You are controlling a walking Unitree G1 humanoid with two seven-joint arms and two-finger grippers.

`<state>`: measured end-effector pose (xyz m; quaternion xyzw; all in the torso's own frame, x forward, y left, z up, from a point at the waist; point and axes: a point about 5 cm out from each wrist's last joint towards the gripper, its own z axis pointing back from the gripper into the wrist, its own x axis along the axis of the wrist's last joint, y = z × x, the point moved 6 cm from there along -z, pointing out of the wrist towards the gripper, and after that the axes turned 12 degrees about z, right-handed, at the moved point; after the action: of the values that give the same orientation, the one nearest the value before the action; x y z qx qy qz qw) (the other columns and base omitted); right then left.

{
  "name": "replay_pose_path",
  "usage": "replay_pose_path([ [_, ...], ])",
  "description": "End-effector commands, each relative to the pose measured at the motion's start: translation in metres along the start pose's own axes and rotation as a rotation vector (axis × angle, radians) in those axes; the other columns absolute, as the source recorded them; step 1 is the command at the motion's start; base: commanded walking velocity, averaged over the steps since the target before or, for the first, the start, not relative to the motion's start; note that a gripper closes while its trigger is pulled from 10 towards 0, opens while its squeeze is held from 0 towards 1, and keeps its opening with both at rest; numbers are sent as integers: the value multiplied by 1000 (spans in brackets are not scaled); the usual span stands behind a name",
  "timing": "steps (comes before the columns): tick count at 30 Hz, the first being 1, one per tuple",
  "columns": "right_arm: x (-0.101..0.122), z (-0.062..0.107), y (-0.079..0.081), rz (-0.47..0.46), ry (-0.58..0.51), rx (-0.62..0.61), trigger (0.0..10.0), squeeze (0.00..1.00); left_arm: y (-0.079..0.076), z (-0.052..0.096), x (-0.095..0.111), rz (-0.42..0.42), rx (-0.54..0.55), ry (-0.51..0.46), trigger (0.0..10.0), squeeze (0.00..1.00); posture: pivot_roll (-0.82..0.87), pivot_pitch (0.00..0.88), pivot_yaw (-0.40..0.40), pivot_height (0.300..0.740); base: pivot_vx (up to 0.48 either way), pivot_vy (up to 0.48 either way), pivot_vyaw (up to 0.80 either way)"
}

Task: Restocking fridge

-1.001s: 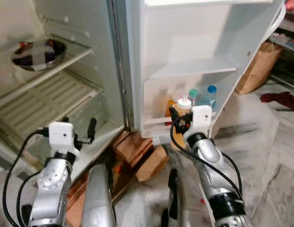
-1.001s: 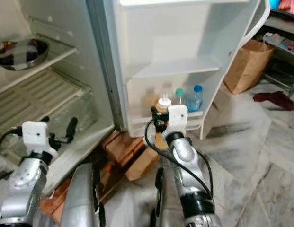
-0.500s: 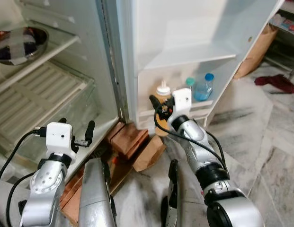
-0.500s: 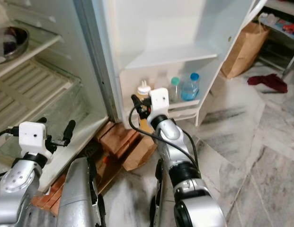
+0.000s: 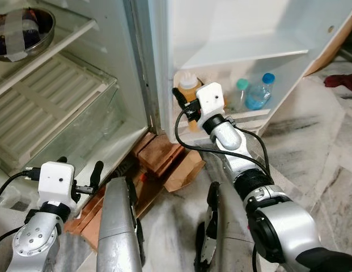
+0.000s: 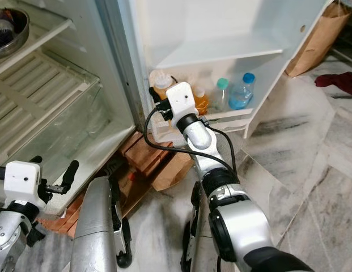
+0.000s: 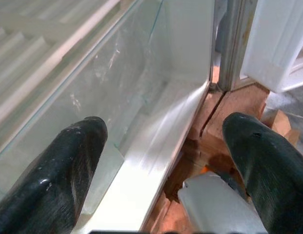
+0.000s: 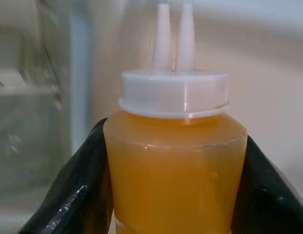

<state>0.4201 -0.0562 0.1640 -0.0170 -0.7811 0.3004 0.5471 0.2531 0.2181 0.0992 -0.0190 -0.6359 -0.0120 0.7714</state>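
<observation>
Right gripper (image 8: pixel 175 161) clamps the sauce bottle (image 8: pixel 174 170), fingers (image 8: pixel 75 195) tight on both sides. Bottle is upright at the fridge door's (image 5: pixel 244 34) lower shelf (image 5: pixel 252 115), near two water bottles (image 5: pixel 259 92). Left gripper (image 7: pixel 166 161) open, idle, low by the crisper drawer (image 7: pixel 107 92).

Your right pincer (image 8: pixel 175 161): black fingers around orange sauce bottle (image 8: pixel 174 165), white cap. Your left pincer (image 7: pixel 166 161): black. Fridge door (image 5: pixel 244 34) white; two clear bottles (image 5: pixel 259 93), one blue cap, one teal. Floor (image 5: pixel 317 153) grey-veined marble. Bricks (image 5: pixel 158 156) reddish-brown. Paper bag (image 6: pixel 317 39) brown.
</observation>
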Motion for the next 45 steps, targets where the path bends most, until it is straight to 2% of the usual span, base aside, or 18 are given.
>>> replay_pose_path([
  [1, -2, 0, 3, 37, 4, 10, 10000, 0, 6, 6, -1, -10, 16, 19, 10000, 0, 233, 291, 3, 533, 0, 0, 0],
  [3, -5, 2, 3, 63, 17, 9, 10000, 0, 8, 8, -1, -13, 20, 21, 10000, 0, 240, 297, 4, 533, 0, 0, 0],
  [8, -9, 3, 0, 58, 30, -1, 10000, 0, 10, 11, -1, -19, 26, 29, 10000, 0, 248, 305, 9, 533, 0, 0, 0],
  [11, 2, -2, -5, 37, -14, -32, 10000, 0, 12, 12, 1, -27, 28, 33, 10000, 0, 254, 310, 15, 533, 0, 0, 0],
  [12, 11, -5, -7, 86, -53, -45, 10000, 0, 12, 13, 2, -30, 29, 33, 10000, 0, 257, 316, 19, 533, 0, 0, 0],
  [15, 27, -8, -8, 91, -130, -64, 10000, 0, 13, 15, 4, -35, 31, 32, 10000, 0, 264, 320, 20, 533, 0, 0, 0],
  [18, 35, -12, -10, 84, -151, -80, 10000, 0, 13, 16, 6, -37, 33, 29, 10000, 0, 266, 324, 19, 533, 0, 0, 0],
  [22, 63, -22, -14, 179, -243, -112, 10000, 0, 13, 20, 10, -40, 45, 20, 10000, 0, 265, 341, 11, 533, 0, 0, 0],
  [23, 71, -22, -12, 209, -284, -105, 10000, 0, 13, 21, 10, -40, 48, 19, 10000, 0, 263, 343, 8, 533, 0, 0, 0],
  [27, 80, -18, -6, 207, -349, -88, 10000, 0, 14, 22, 10, -39, 54, 21, 10000, 0, 259, 348, 3, 533, 0, 0, 0],
  [29, 78, -15, 4, 199, -361, -32, 10000, 0, 14, 22, 10, -38, 59, 21, 10000, 0, 257, 356, 0, 533, 0, 0, 0],
  [30, 68, -8, 12, 196, -352, 17, 10000, 0, 13, 23, 10, -37, 61, 21, 10000, 0, 259, 358, -3, 533, 0, 0, 0],
  [31, 68, -8, 12, 196, -352, 17, 10000, 0, 13, 23, 10, -37, 61, 21, 10000, 0, 259, 358, -3, 533, 0, 0, 0],
  [33, 54, 3, 18, 255, -338, 67, 10000, 0, 12, 23, 10, -36, 65, 20, 10000, 0, 263, 360, -4, 533, 0, 0, 0],
  [39, 29, 14, 8, 264, -261, 72, 10000, 0, 14, 21, 9, -33, 75, 19, 10000, 0, 253, 355, -9, 533, 0, 0, 0],
  [45, 5, 27, -7, 146, -169, 20, 10000, 0, 11, 14, 9, -33, 62, 15, 10000, 0, 239, 342, -4, 533, 0, 0, 0],
])
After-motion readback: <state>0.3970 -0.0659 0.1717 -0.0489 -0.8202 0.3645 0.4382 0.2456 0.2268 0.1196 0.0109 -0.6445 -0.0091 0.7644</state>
